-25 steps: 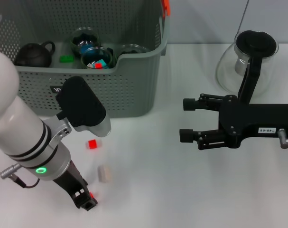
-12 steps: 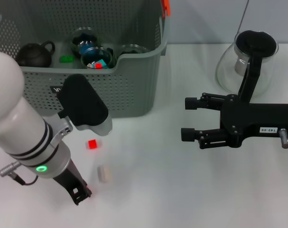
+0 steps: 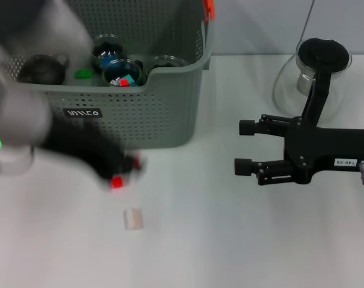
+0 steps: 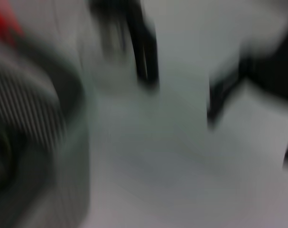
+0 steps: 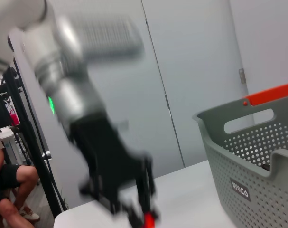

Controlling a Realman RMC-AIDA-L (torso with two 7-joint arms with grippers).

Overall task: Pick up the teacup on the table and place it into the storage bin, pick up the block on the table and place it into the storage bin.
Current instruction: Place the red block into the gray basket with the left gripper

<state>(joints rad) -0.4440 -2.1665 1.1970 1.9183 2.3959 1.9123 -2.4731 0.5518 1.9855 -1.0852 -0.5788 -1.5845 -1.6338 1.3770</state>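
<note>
Red block (image 3: pixel 117 182) sits on the table (image 3: pixel 229 240) just before the storage bin (image 3: pixel 170 120), the blurred left gripper (image 3: pixel 119 168) over it, grip unreadable. Small, light, rigid: pinch its flat sides. Right gripper (image 3: pixel 244 146) hangs spread, well apart.

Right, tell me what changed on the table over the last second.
The left arm swung fast from the near table edge up toward the storage bin; the left gripper is now a blur by the red block, and whether it grips anything cannot be told. The right gripper drifted slightly to the right, jaws open. The beige block, red block, bin and glass pot stayed put.
</note>
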